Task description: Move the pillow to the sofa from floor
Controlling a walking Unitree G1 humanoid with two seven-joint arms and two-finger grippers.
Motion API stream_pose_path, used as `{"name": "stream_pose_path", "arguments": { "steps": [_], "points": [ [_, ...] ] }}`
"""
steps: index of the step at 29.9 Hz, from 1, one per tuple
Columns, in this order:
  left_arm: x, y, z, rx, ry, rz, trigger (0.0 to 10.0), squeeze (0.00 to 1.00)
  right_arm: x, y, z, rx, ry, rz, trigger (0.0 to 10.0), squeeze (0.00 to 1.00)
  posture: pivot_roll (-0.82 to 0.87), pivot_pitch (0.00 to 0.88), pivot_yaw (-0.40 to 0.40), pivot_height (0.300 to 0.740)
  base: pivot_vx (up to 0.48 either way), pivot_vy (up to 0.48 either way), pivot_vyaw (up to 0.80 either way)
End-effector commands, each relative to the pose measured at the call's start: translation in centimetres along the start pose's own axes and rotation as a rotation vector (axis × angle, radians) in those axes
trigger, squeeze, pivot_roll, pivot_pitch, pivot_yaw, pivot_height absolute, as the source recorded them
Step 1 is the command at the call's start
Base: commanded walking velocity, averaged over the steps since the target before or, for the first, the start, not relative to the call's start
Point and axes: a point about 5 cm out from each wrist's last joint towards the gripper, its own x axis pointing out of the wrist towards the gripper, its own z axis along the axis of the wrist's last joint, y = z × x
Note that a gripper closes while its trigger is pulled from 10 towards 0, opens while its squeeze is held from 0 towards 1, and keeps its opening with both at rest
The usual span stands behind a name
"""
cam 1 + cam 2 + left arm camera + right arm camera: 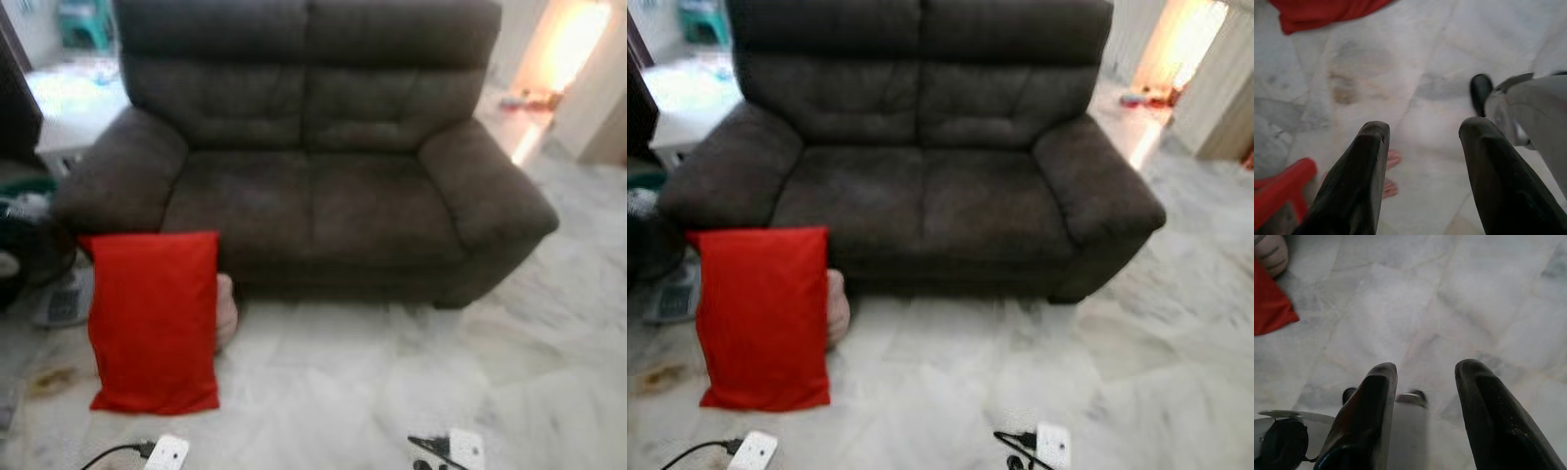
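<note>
On the pale marble floor [372, 382], a flat red fabric pillow [154, 318] leans against the dark brown two-seat sofa [313, 176]. Both the left gripper [1420, 171] and right gripper [1422, 406] hang open, empty; best to step closer and pinch the pillow's upper edge.

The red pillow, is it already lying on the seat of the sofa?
No, the red pillow stands upright on the floor, leaning against the front of the sofa below its left armrest.

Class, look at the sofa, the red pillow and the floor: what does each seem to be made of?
Dark brown two-seat sofa: probably matte, suede-like fabric, softly mottled. Red rectangular pillow: plain woven cloth, seemingly, with no sheen. Pale floor: polished marble-look tiles, grey veins and joints.
</note>
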Motion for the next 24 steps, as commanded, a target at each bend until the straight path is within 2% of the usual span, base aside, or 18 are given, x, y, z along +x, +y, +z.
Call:
{"name": "stream_pose_path", "arguments": {
  "steps": [1, 6, 12, 24],
  "points": [
    [0.1, -0.71, 0.03, -0.013, 0.003, -0.017, 10.0, 0.0, -0.26, -0.83, -0.46, 0.007, 0.015, -0.024, 10.0, 0.0, 0.09, 0.052, -0.023, 0.74, 0.0, 0.458, 0.0],
    [0.1, -0.69, 0.04, -0.013, 0.001, -0.014, 10.0, 0.0, -0.26, -0.81, -0.46, 0.003, 0.017, -0.019, 10.0, 0.0, 0.09, 0.051, -0.022, 0.74, 0.0, 0.447, 0.0],
    [0.12, -0.68, 0.17, 0.004, -0.003, -0.011, 10.0, 0.0, -0.24, -0.83, -0.39, 0.005, 0.017, -0.018, 10.0, 0.0, 0.09, 0.051, -0.025, 0.74, 0.0, 0.0, 0.0],
    [0.12, -0.76, 0.06, -0.046, 0.0, -0.012, 10.0, 0.0, -0.21, -0.76, -0.31, -0.021, 0.025, -0.002, 10.0, 0.0, 0.09, 0.041, -0.028, 0.74, 0.0, 0.0, 0.0]
  ]
}}
